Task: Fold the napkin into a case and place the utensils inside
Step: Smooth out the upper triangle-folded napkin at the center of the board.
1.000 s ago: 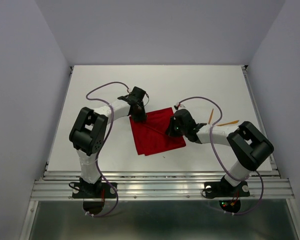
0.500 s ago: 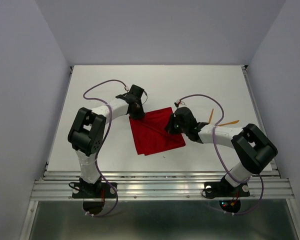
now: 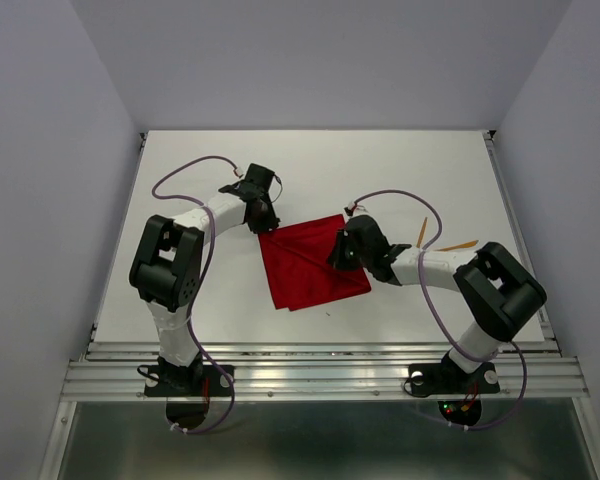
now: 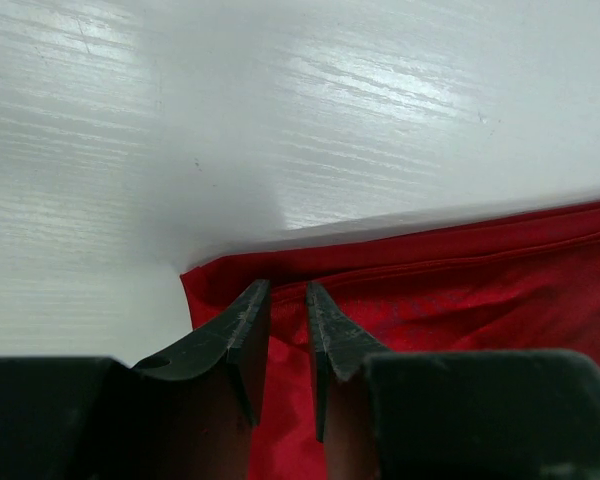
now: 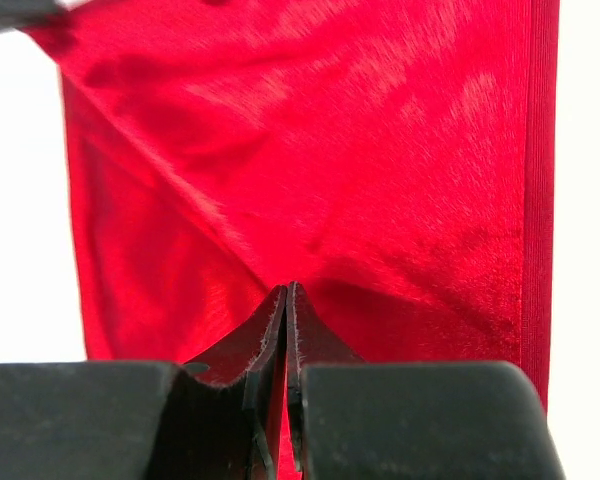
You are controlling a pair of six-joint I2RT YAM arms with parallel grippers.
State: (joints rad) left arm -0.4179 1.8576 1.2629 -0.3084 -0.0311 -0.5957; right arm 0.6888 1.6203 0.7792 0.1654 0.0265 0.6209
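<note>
Here right jaws clamp the napkin (image 5: 380, 150) mid-cloth, left jaws slightly apart over its corner edge.

The top external camera sits high above and behind the arm bases. It looks down and forward over the whole white table (image 3: 180, 190), from far enough to take in both arms, the metal rail (image 3: 320, 366) at the near edge and the grey walls (image 3: 40, 150) around. The left wrist camera rides just behind the left gripper (image 4: 282, 290), low and close to the tabletop, facing along the fingers across one corner of the napkin (image 4: 460, 285) to bare table beyond. The right wrist camera looks along the right gripper (image 5: 286, 292), closer still, and red cloth fills most of its frame. All three views share the napkin.
</note>
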